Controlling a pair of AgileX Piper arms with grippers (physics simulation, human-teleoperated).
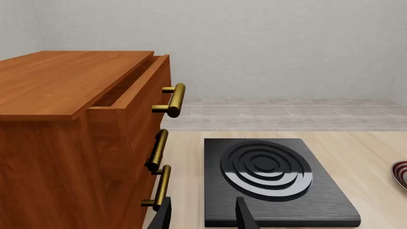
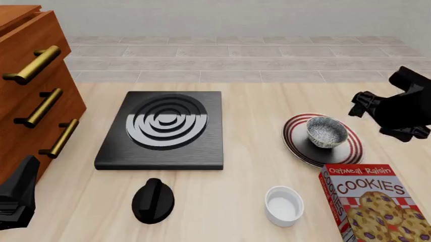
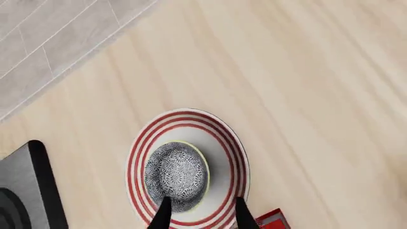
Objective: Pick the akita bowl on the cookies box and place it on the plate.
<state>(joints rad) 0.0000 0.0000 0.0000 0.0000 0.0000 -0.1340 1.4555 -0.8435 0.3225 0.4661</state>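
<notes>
The akita bowl [image 2: 326,132] [image 3: 176,175], speckled dark blue and white, stands upright on the plate [image 2: 296,137] [image 3: 224,143], a white disc with red rings. My right gripper [image 2: 367,103] [image 3: 203,217] hangs above and to the right of the bowl, open, with nothing between its fingers. The red cookies box [image 2: 370,201] lies flat in front of the plate with nothing on it; only its corner [image 3: 272,218] shows in the right wrist view. My left gripper [image 2: 17,194] [image 1: 203,217] is open at the near left, far from the bowl. The plate's edge [image 1: 401,172] shows in the left wrist view.
A black stove plate [image 2: 161,128] [image 1: 273,176] with grey rings sits mid-table, and a black knob [image 2: 153,200] lies in front of it. A white ramekin [image 2: 283,205] stands left of the cookies box. A wooden drawer cabinet [image 2: 27,85] [image 1: 64,119] at the left has its top drawer slightly out.
</notes>
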